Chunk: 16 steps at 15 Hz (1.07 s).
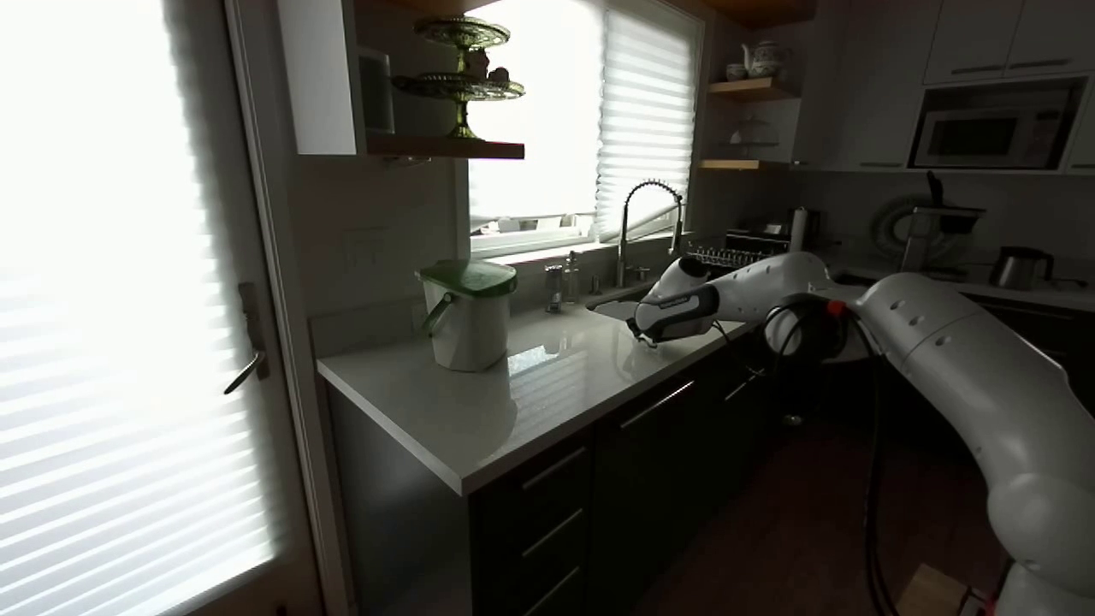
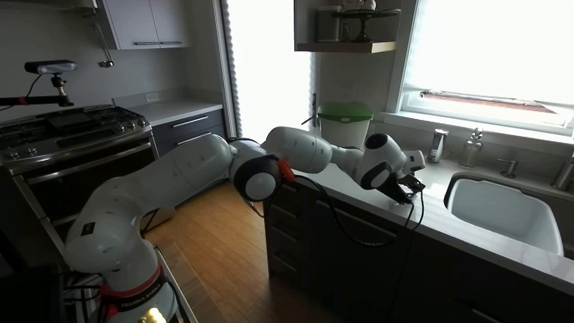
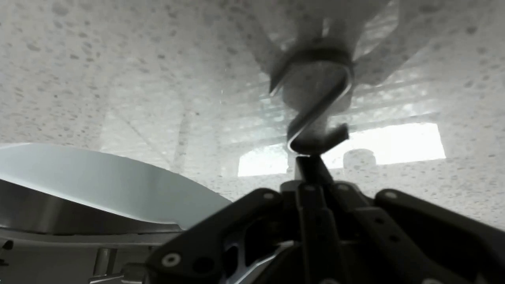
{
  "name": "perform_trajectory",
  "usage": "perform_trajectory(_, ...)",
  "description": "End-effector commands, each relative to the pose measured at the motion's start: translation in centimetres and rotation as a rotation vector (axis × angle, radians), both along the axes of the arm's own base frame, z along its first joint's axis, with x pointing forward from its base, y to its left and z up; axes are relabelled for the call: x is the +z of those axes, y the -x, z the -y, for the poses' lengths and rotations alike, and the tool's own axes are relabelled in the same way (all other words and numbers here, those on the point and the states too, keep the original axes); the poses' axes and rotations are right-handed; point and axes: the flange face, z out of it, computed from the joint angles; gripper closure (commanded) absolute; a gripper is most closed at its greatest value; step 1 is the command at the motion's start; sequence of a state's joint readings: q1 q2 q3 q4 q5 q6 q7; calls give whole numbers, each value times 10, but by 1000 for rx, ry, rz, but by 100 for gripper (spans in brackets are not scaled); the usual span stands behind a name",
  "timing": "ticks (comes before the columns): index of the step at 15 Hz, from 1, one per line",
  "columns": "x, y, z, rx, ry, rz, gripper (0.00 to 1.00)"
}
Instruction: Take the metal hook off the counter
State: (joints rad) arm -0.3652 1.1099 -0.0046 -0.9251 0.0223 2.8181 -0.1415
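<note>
The metal hook (image 3: 320, 106), bent like an S, shows in the upper half of the wrist view, a little right of centre, close to the pale, glossy surface (image 1: 436, 419); whether it touches there cannot be told. The claw (image 3: 310, 163) reaches in from the bottom of that view and is narrow, its tips together, right at the hook's lower curve; I cannot tell whether it has a grip on the metal. In both exterior views the claw points down low over the surface, near its front edge. The sink (image 2: 497, 211) is near it, at the lower right of an exterior view. There the white robot arm (image 2: 296, 150) runs from the lower left to right of centre. Left of centre in an exterior view, a white bin (image 1: 470, 334) with a green lid (image 1: 470, 276) stands upright on the surface, well apart from the hook. At the right of an exterior view a can (image 2: 437, 146) and a soap bottle (image 2: 471, 150) stand upright, near each other, below the window (image 2: 489, 49). An arched faucet (image 1: 623, 248) rises right of centre in an exterior view.
</note>
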Motion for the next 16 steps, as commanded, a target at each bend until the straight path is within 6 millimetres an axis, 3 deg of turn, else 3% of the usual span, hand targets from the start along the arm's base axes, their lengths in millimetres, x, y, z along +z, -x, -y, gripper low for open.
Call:
perform_trajectory(1,-4,-1,5,19,-11,-47,100)
perform_trajectory(11,15,10,11,18,-25,-285,100)
perform_trajectory(16,19,11,5,61,-53,-320,100)
